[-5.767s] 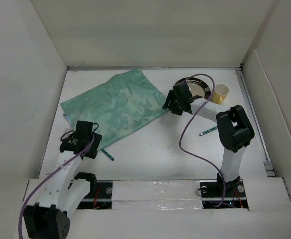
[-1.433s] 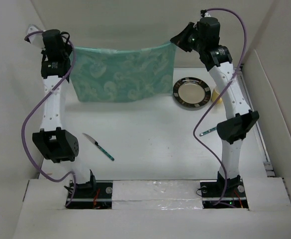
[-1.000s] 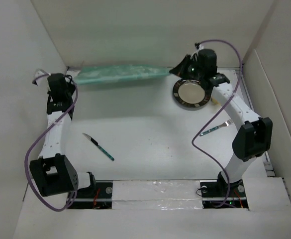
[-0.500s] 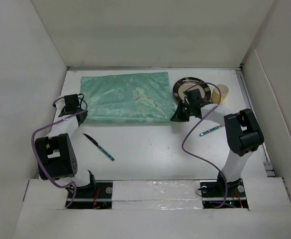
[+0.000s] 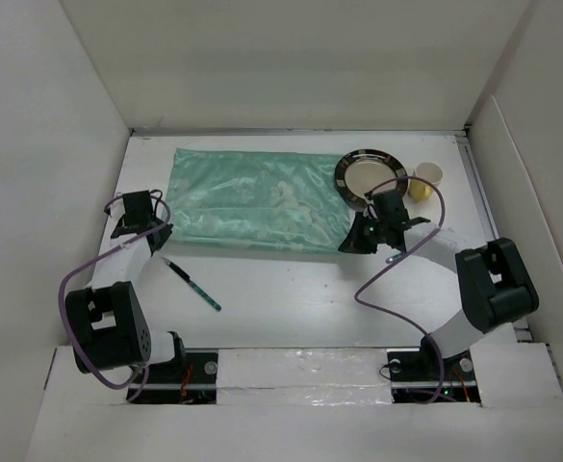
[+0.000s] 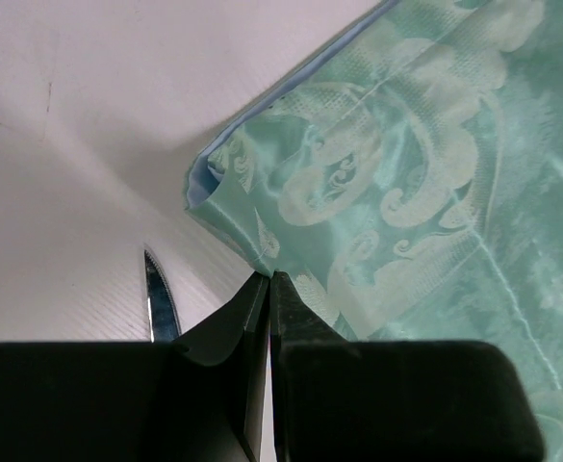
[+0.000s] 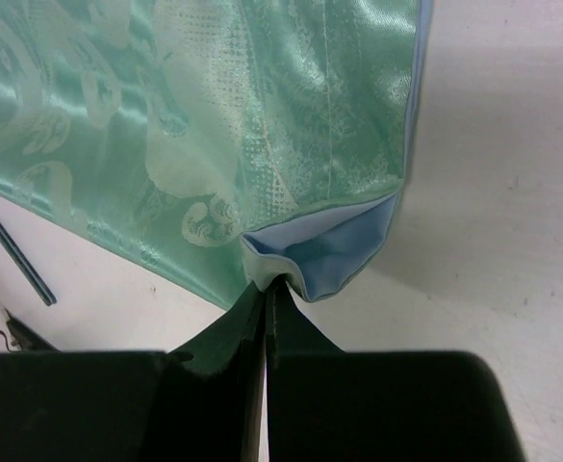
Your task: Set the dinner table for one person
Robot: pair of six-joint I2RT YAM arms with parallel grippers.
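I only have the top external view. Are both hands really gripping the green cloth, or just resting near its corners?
Observer: The left hand is shut on a pinched-up corner of the green cloth.
Operator: And the right?
Observer: The right hand is shut on its corner too; that corner is curled over, showing a pale blue underside.
Operator: Anything close by?
Observer: The knife blade lies on the table right beside the left hand.

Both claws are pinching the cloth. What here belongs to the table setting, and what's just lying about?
For the job: mint-green patterned cloth mat, corners pinched by left claw and right claw; dark-rimmed round metal plate; small yellow cup; teal-handled knife; matte white table.
Just there: purple cables; upright white panels.
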